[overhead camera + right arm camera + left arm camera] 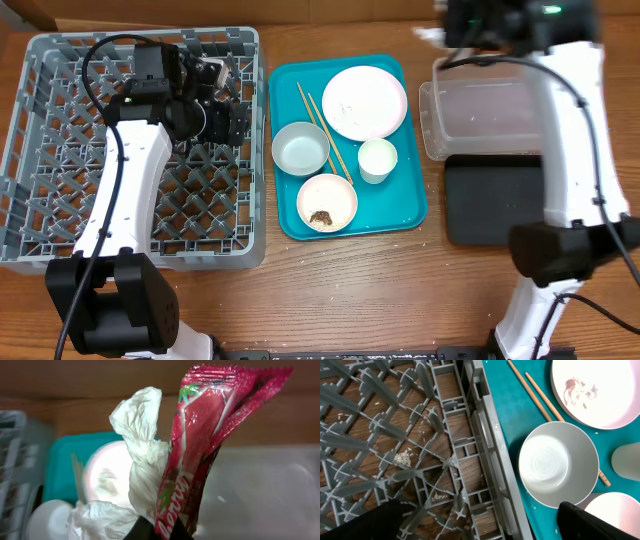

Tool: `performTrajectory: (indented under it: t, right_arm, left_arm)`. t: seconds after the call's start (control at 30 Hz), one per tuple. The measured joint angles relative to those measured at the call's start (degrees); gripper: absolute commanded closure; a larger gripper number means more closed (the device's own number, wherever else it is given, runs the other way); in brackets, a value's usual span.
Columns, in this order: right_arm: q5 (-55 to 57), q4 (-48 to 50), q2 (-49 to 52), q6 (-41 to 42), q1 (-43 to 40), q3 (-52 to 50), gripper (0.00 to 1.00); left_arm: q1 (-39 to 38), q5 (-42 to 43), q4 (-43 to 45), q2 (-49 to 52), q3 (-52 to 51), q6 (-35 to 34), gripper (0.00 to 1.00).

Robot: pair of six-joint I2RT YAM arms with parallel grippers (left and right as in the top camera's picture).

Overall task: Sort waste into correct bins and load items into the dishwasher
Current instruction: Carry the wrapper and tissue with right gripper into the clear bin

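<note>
My right gripper (157,532) is shut on a red snack wrapper (200,445) and crumpled white tissue (142,460), held above the clear tub (480,120); the black tray (495,200) lies in front of it. My left gripper (480,525) is open and empty over the right wall of the grey dish rack (60,150). The teal tray (400,215) holds the plate (364,102), chopsticks (325,125), an empty bowl (300,148), a cup (377,158) and a bowl (340,190) with a brown lump (321,216).
Loose rice grains (402,457) lie on the wood table under the rack's grid floor. The plate shows reddish smears (580,390). The left arm (130,190) stretches across the rack. The right arm's base (560,250) stands in front of the black tray.
</note>
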Motion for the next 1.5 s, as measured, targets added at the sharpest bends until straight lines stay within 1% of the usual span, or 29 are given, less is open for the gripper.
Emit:
performTrajectory:
  t: [0.07,0.1,0.13,0.17,0.2,0.23,0.27,0.33,0.4,0.53,0.63,0.73,0.9,1.03,1.1,1.23,1.27,1.3,1.37,1.4,1.43,1.47,1.5]
  right_arm:
    - [1.97,-0.04,0.74,3.19,-3.82,-2.78,0.96]
    - [2.49,0.61,1.27,4.28,-5.22,-4.96,0.92]
    - [2.75,1.57,1.84,5.2,-6.43,-7.93,0.73]
    - [2.78,2.32,2.49,5.79,-7.32,-10.8,0.48]
    - [2.73,3.19,2.99,6.43,-7.89,-13.27,0.16]
    - [2.69,4.2,3.45,6.95,-8.31,-15.58,0.08]
    - [2.51,5.46,4.04,7.15,-8.66,-18.4,0.05]
    - [1.68,7.87,4.83,7.52,-8.79,-22.05,0.05]
    - [-0.04,9.6,5.38,7.67,-8.7,-23.58,0.06]
    - [-6.67,12.55,5.44,6.88,-8.39,-21.75,0.27]
    - [-12.35,17.09,5.42,6.45,-7.17,-18.95,0.27]
    - [-14.32,22.27,5.42,6.08,-3.69,-17.55,0.27]
    - [-10.88,25.64,6.56,4.85,7.69,-17.35,0.27]
    - [-6.54,25.97,12.28,3.37,16.87,-16.9,0.27]
    - [-5.35,25.73,15.15,3.1,18.49,-16.9,0.28]
    - [-3.26,25.16,21.29,2.64,19.12,-16.92,0.33]
    - [-2.86,24.94,22.21,2.64,18.95,-16.92,0.36]
    - [-2.54,24.74,23.08,2.51,18.69,-16.94,0.45]
    - [-1.79,24.28,23.76,2.58,18.32,-16.94,0.71]
    - [-1.66,23.98,23.87,2.6,18.21,-16.94,0.8]
    - [-1.31,23.67,23.87,2.27,17.99,-16.94,0.91]
    - [-1.27,23.61,23.87,2.51,17.97,-16.94,0.96]
    - [-1.09,23.69,23.87,2.56,17.88,-16.94,0.96]
  left_arm:
    - [0.0,0.0,0.02,0.0,0.0,0.02,0.0]
    - [0.0,0.0,-0.02,0.0,0.0,0.02,0.0]
    - [0.0,0.02,0.0,0.0,0.0,0.02,0.0]
    - [0.0,0.0,0.0,0.0,0.0,0.0,0.0]
    - [0.0,0.0,0.0,0.0,0.0,0.0,0.0]
    - [0.0,0.0,-0.02,0.0,0.0,0.0,0.0]
    - [0.0,0.02,0.0,0.0,0.0,0.0,0.0]
    - [0.0,0.0,0.0,0.0,0.0,0.0,0.0]
    - [0.0,0.0,0.0,0.0,0.0,0.0,0.0]
    - [0.0,0.02,0.0,0.0,0.0,0.02,0.0]
    - [0.0,0.0,0.0,0.0,0.0,0.0,0.0]
    - [0.0,0.0,-0.02,0.0,0.0,0.02,0.0]
    - [0.0,0.0,0.0,0.0,0.0,0.02,0.0]
    - [0.0,0.0,0.0,0.0,0.0,0.0,0.0]
    - [0.0,0.0,0.0,0.0,0.0,0.0,0.0]
    - [0.0,0.0,0.0,0.0,0.0,0.0,0.0]
    - [0.0,0.0,0.0,0.0,0.0,0.0,0.0]
    - [0.0,0.0,0.0,0.0,0.0,0.0,0.0]
    - [0.0,0.0,0.0,0.0,0.0,0.02,0.0]
    - [0.0,0.0,0.0,0.0,0.0,0.02,0.0]
    - [0.0,0.0,0.0,0.0,0.0,0.0,0.0]
    - [0.0,0.0,0.0,0.0,0.0,0.0,0.0]
    - [0.0,0.0,0.0,0.0,0.0,0.0,0.0]
